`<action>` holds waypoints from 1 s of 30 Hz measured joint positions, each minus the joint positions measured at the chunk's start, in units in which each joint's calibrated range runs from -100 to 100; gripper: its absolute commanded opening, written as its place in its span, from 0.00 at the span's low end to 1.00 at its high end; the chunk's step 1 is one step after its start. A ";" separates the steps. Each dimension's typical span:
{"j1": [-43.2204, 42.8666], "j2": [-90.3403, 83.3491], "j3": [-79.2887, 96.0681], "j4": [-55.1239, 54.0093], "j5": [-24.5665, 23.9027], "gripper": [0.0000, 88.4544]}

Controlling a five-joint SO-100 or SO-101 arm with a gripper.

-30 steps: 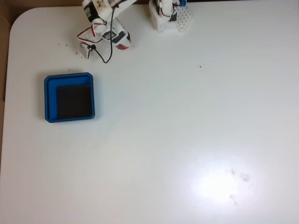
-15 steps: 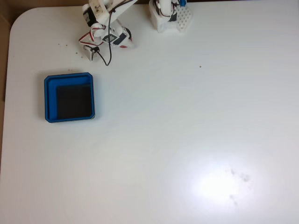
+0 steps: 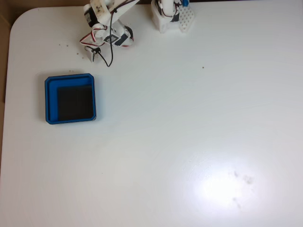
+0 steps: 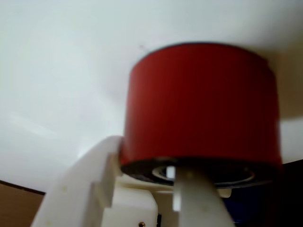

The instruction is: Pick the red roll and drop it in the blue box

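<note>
Fingers (image 4: 194, 198) are clamped on the roll (image 4: 201, 104) — in the wrist view one white finger runs up through the hollow core at the lower middle of the frame while the other presses the red side from the lower left, so the grip pinches the roll's wall. Going by size, the white table (image 3: 189, 132) spreads across the fixed view, with the box (image 3: 51, 99) at mid left, its black floor bare, and the arm (image 3: 102, 14) folded at the top left. The gripper (image 3: 124, 39) sits just right of the arm's cables near the top edge, a sliver of red showing there, well apart from the box and up and to the right of it. The carry seems to be the step in hand. To do it well, keep the pinch firm, since the wall hold looks thin, swing down and left in the fixed view until the roll hangs over the black floor — not the rim — and release low so it cannot bounce or roll out.
</note>
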 measured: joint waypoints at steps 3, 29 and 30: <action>0.00 0.00 0.00 0.00 0.00 0.01; 0.00 -29.21 0.00 0.00 0.00 0.01; 0.00 -30.23 0.00 0.00 0.00 0.01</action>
